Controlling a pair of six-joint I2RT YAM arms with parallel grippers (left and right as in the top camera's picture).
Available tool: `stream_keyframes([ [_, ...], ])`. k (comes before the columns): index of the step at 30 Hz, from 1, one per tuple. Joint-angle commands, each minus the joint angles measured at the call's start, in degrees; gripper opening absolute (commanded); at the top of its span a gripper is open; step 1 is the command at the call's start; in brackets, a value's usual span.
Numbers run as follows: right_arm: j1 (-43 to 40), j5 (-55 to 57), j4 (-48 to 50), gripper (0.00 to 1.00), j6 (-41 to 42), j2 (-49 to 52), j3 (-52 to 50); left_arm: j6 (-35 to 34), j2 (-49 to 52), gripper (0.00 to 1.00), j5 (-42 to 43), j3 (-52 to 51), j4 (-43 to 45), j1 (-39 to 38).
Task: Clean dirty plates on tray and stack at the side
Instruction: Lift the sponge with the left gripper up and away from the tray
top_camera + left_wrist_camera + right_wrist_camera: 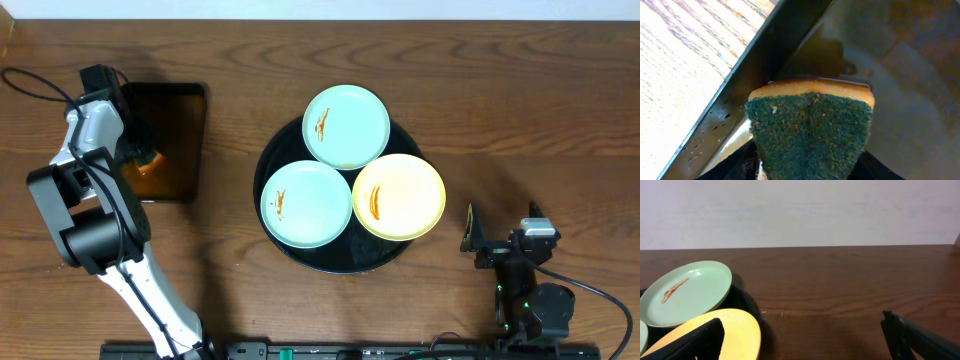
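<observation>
Three dirty plates lie on the round black tray (290,247) at the table's centre: a mint-blue one (346,126) at the back, a mint-blue one (306,204) at front left, a pale yellow one (399,196) at front right, each with an orange-red smear. My left gripper (143,160) is over the rectangular tray, shut on a sponge (810,125) with a green scouring face and orange body. My right gripper (497,240) is open and empty, right of the round tray. In the right wrist view the yellow plate (740,327) and the back mint plate (687,297) show.
A smaller rectangular black tray (180,120) with a brownish inside lies at the left; its rim (765,60) and wet-looking floor fill the left wrist view. Bare wooden table (520,120) lies to the right of the round tray.
</observation>
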Motion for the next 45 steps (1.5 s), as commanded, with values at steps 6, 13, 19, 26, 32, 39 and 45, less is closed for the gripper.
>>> stream_keyframes([
  [6,-1.51,0.11,-0.24,0.99,0.74,-0.22,-0.04,0.13,-4.5,0.1,-1.11,-0.22,-0.87,0.31],
  [13,-1.51,0.11,-0.24,0.99,0.74,-0.22,-0.04,0.15,-18.03,0.07,4.76,-0.22,0.94,0.31],
  [19,-1.51,0.11,-0.24,0.99,0.74,-0.22,-0.04,0.15,-27.54,0.07,10.71,-0.22,4.96,0.24],
  [26,-1.51,0.13,-0.24,0.99,0.74,-0.15,-0.04,1.09,-25.07,0.07,10.69,-0.35,6.14,0.26],
  [32,-1.51,0.13,-0.24,0.99,0.74,-0.15,-0.04,3.3,-15.47,0.08,10.69,-0.61,6.08,0.26],
  [39,-1.51,0.13,-0.24,0.99,0.74,-0.15,-0.04,4.76,-13.62,0.07,15.67,-0.59,8.61,0.26],
  [45,-1.51,0.13,-0.24,0.99,0.74,-0.15,-0.04,6.56,-24.13,0.07,29.0,-0.59,14.6,0.26],
])
